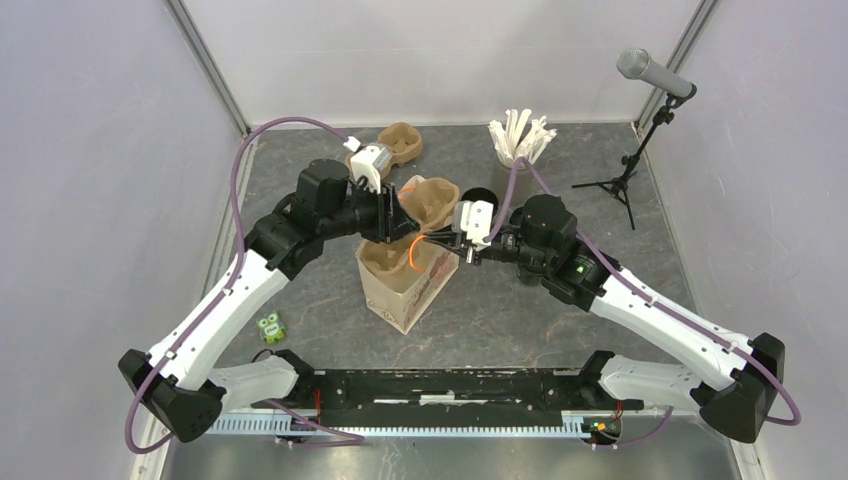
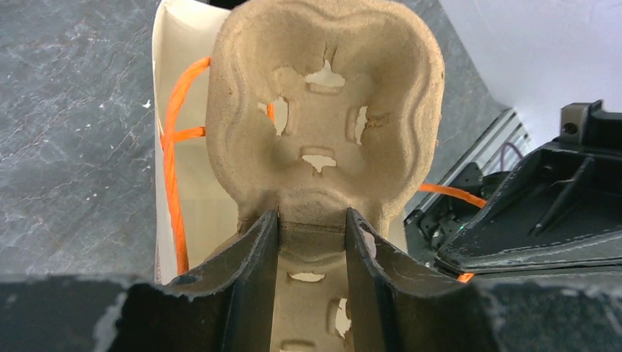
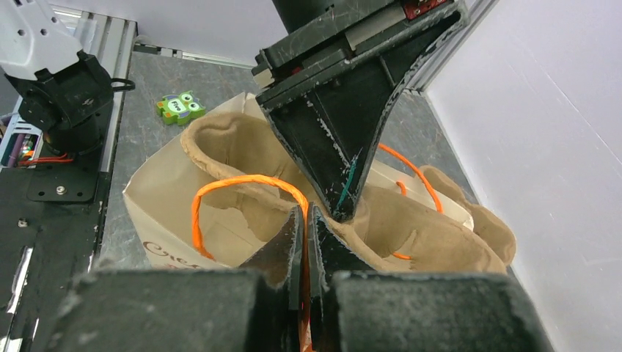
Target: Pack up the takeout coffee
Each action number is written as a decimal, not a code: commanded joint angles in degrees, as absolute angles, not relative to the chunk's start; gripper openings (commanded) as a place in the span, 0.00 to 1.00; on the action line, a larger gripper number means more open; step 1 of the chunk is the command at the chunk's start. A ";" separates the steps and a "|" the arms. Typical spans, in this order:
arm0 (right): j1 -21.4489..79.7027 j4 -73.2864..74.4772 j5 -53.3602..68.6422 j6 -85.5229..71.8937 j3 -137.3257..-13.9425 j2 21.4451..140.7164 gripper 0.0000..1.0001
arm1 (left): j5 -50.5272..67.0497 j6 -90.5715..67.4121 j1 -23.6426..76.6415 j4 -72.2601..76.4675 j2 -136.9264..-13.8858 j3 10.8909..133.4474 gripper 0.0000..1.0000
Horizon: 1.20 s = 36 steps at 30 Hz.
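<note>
The left gripper (image 2: 312,220) is clenched on the pulp carrier (image 2: 323,110), the right gripper (image 3: 306,216) on the orange handle (image 3: 242,180) of the paper bag (image 1: 405,290). The takeout coffee (image 1: 482,197) is left just beyond the bag, which could be toppled if the carrier is snagged.

Right tool (image 3: 306,220) pinched on orange handle (image 3: 249,178), pulp carrier (image 3: 418,235) sitting in paper bag (image 3: 158,213), green owl toy (image 3: 180,108) beyond.

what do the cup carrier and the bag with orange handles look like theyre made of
Carrier: moulded paper pulp, matte tan, fuzzy with ragged holes. Bag: thin paper or light card, pale, flat creased walls. Handles: orange cord, seemingly twisted paper or string.
</note>
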State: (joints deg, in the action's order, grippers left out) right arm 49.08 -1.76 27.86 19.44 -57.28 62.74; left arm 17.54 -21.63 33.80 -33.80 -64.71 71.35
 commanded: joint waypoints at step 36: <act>49.31 -7.36 27.86 19.76 -53.35 61.44 0.01 | -4.01 -18.96 41.82 -36.52 -65.23 64.97 0.27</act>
State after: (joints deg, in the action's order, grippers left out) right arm 49.08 -5.76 28.32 19.62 -53.69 61.58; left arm -1.65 -17.56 41.04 -34.83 -64.40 64.75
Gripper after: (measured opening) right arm 0.019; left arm 0.421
